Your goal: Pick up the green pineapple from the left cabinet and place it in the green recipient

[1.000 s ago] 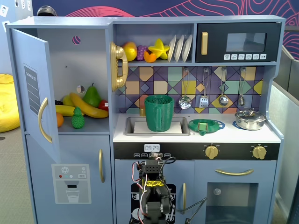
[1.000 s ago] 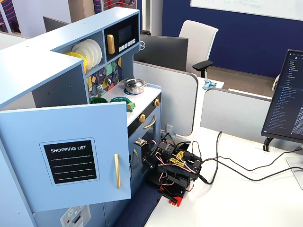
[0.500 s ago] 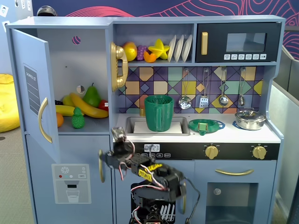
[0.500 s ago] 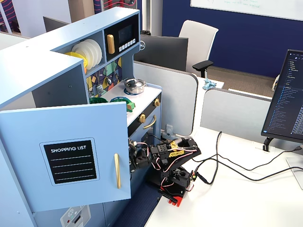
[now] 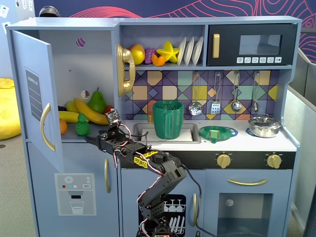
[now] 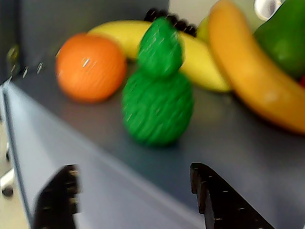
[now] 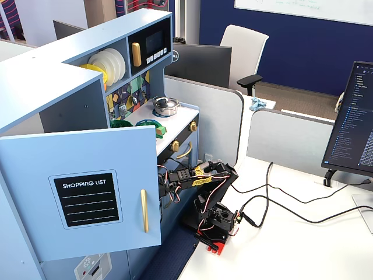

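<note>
Wrist view puts the green pineapple (image 6: 157,102) upright near the front edge of the left cabinet (image 5: 66,64) shelf, beside an orange (image 6: 89,67), bananas (image 6: 250,76) behind it. Robot jaws are spread wide, empty, just short of it. Looks like light hard plastic, bumpy so probably grippy. I'd pinch the fat lower body, not the leafy top. Green recipient (image 5: 168,120) waits by the sink.
</note>
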